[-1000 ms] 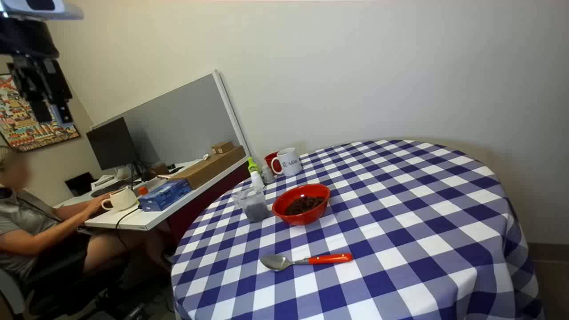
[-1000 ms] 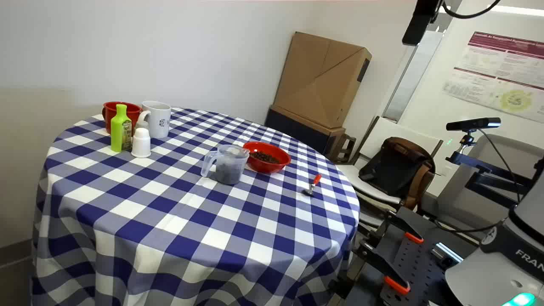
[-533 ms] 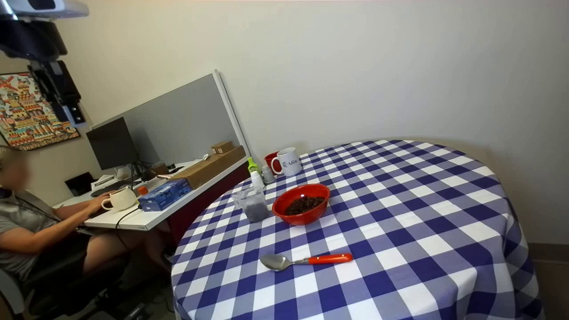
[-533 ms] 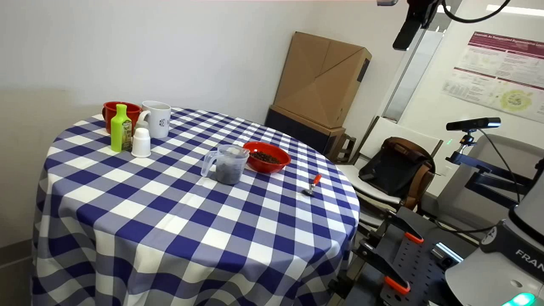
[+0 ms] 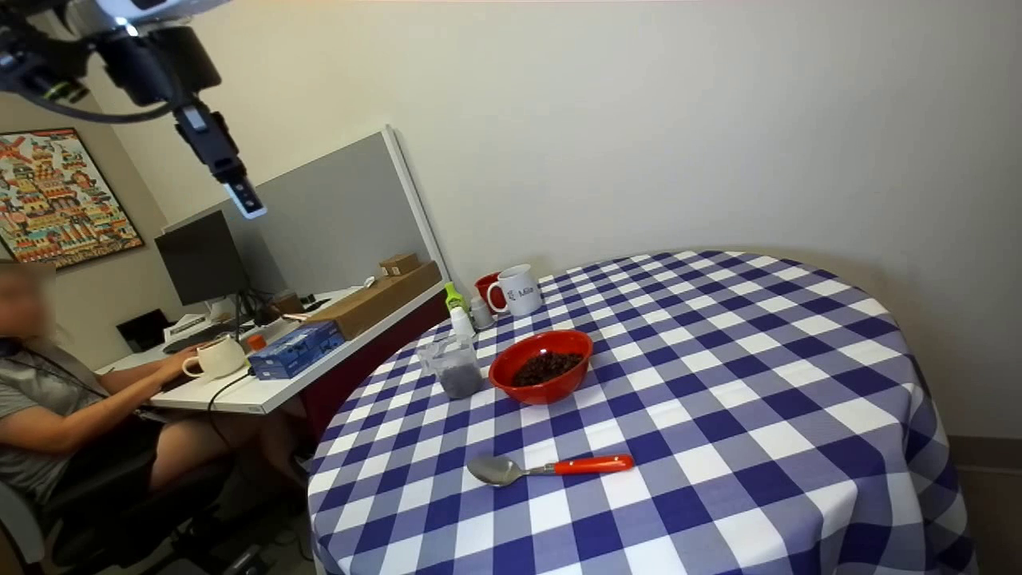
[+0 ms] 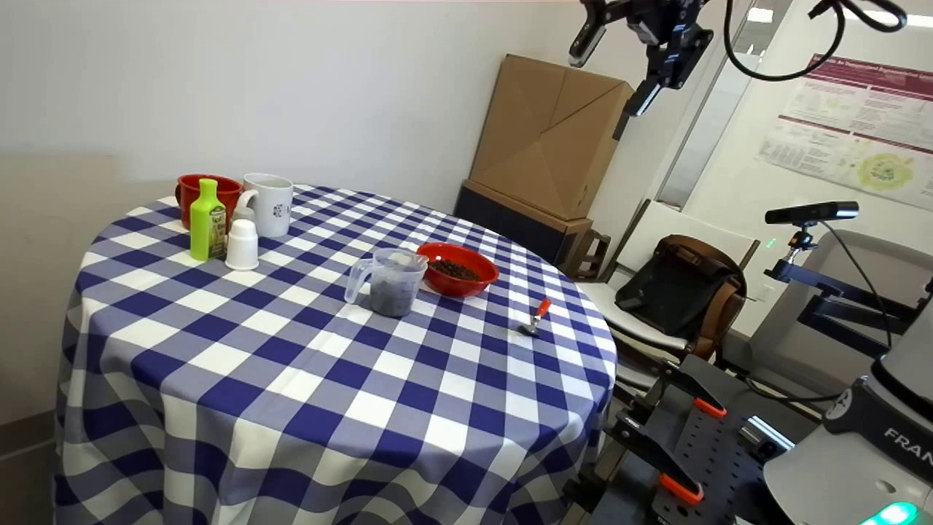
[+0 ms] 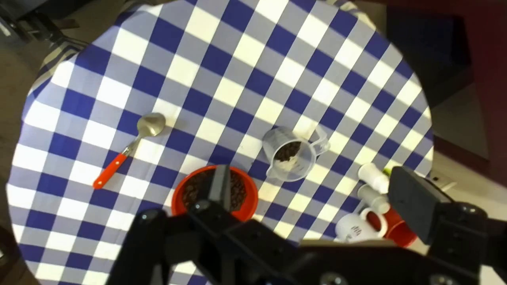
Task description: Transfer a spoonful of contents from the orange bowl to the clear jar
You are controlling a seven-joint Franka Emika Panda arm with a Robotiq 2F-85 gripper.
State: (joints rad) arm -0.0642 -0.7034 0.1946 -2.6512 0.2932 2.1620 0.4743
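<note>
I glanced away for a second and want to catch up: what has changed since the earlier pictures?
In an exterior view the gripper has moved leftward and a little lower in the picture, toward the cloth-covered table; both jaws are now in sight there, standing apart. No grasp or release shows. The red-handled spoon, orange bowl and clear jar stayed where they were.

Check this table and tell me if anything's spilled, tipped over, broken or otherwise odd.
Nothing stands out. The orange bowl and clear jar stand upright, with dark contents inside each; the spoon lies on the tablecloth. I see no spill or damage from these views.
</note>
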